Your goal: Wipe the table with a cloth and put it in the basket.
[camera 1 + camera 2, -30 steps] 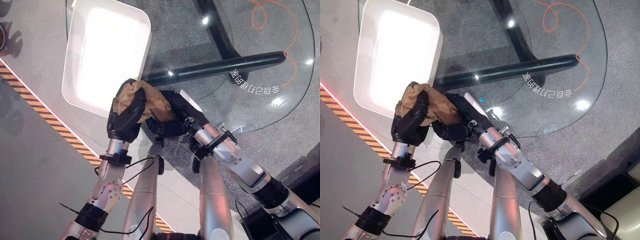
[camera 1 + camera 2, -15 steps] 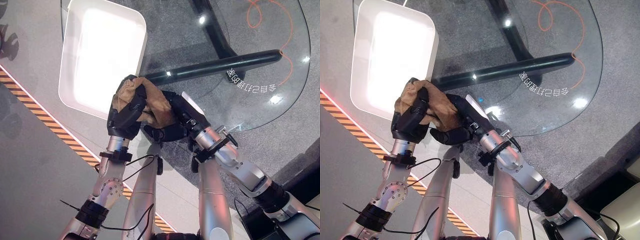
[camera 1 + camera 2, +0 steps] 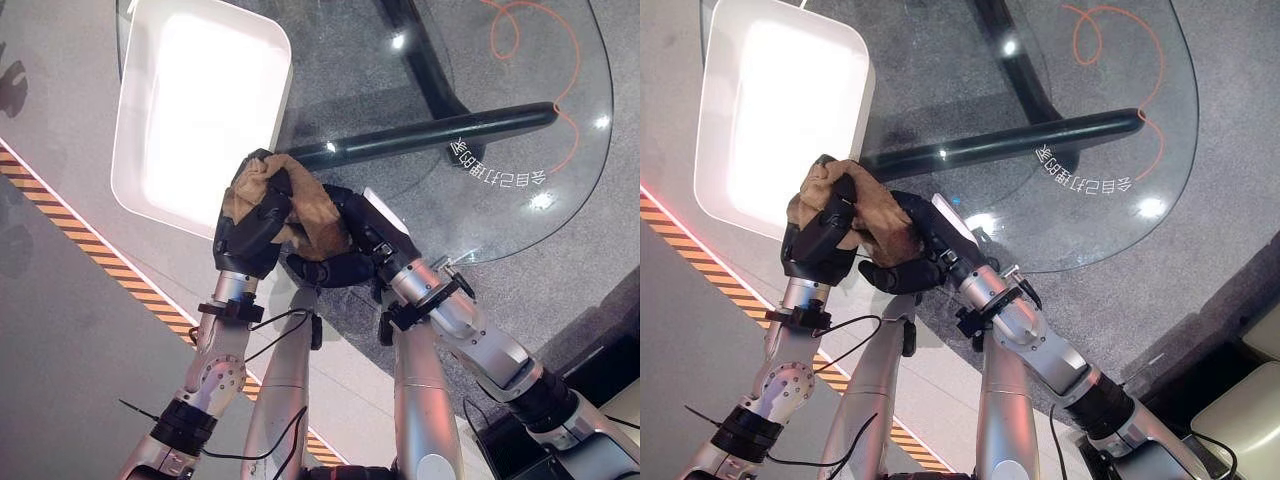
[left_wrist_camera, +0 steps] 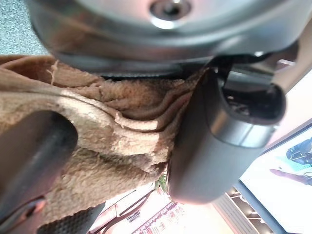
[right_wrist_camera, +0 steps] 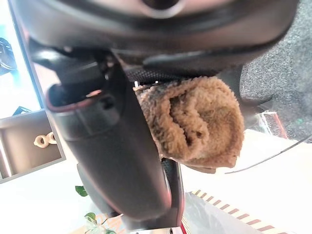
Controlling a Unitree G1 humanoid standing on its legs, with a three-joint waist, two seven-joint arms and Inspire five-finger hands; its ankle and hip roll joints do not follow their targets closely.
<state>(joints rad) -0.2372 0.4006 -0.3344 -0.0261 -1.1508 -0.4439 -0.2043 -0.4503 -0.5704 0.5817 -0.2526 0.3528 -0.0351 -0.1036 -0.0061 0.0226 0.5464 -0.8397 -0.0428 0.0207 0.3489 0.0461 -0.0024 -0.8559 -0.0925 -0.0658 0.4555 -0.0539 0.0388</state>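
Left hand [image 3: 248, 232]: nearest item, at the table's near edge. Fingers curled round the cloth [image 3: 300, 210], clenched on its left part; the left wrist view shows folds of brown terry pressed between thumb and fingers.

Right hand [image 3: 345, 250]: just right of the left hand, touching it through the cloth. Fingers spread open about the cloth's right part (the right wrist view shows a bunched roll of it against the thumb).

Cloth: brown, crumpled, held between both hands, gathered up rather than spread flat; whether any of it rests on the glass cannot be told.

Table [image 3: 520, 230]: round glass top, beyond and right of the hands; dark base bar visible through it.

Basket [image 3: 135, 190]: white, shallow, rounded corners, just beyond and left of the left hand, its near rim close to the cloth.

Step in hand, by judgement: cloth bunched, wiping likely over, transfer to the basket pending.

Next move calls for: one hand letting go, the other carrying the cloth over the rim and opening above the basket's floor.
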